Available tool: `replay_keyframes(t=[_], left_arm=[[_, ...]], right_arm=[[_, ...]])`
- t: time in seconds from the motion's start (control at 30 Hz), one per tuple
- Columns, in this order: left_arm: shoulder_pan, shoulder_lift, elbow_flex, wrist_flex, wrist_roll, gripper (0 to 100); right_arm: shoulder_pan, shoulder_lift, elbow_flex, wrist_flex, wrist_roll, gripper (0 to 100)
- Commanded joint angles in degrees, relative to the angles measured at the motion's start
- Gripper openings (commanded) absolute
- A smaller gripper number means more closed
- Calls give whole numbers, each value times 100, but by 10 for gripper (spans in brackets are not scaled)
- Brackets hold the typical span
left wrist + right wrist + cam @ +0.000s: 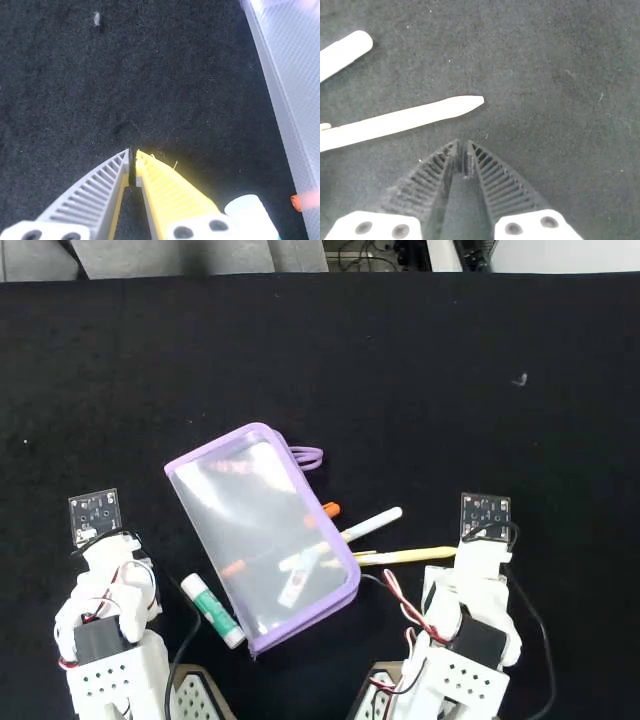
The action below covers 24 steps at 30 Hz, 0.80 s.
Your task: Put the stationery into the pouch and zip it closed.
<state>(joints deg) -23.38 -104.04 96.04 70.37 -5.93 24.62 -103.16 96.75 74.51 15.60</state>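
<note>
The pouch (pixel 262 540) lies mid-frame on the desk (pixel 450 360). A white marker (pixel 372 524) and a yellow pen (pixel 410 556) lie at its right edge, and a glue stick (pixel 213 610) lies just beside its lower-left edge. To begin well, the right hand (pixel 465 159) should probably open wide, straddle the yellow pen near its middle and close squarely across it. Both this hand and the left hand (pixel 134 167) are closed on nothing, over bare desk.

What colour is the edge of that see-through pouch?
Light purple; the pouch shows best in the high view.
</note>
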Motion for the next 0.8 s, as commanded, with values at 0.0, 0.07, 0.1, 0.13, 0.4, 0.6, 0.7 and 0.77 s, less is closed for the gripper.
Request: replay_keyframes(t=[0.0,0.07,0.1,0.13,0.4,0.6,0.7,0.77], left_arm=[[-48,-18,136,26,18,30],[-48,-18,136,26,18,30],[-48,-18,136,26,18,30],[-48,-18,136,26,18,30],[-48,-18,136,26,18,30],[-48,-18,136,26,18,30],[-48,-18,136,26,18,30],[-48,-18,136,26,18,30]], right_arm=[[88,-497,-31,0,-44,12],[88,-497,-31,0,-44,12],[88,-497,-31,0,-44,12],[88,-497,-31,0,-44,12],[88,-497,-31,0,-44,12],[88,-497,-31,0,-44,12],[88,-497,-31,0,-44,12],[35,-497,-31,0,-44,12]])
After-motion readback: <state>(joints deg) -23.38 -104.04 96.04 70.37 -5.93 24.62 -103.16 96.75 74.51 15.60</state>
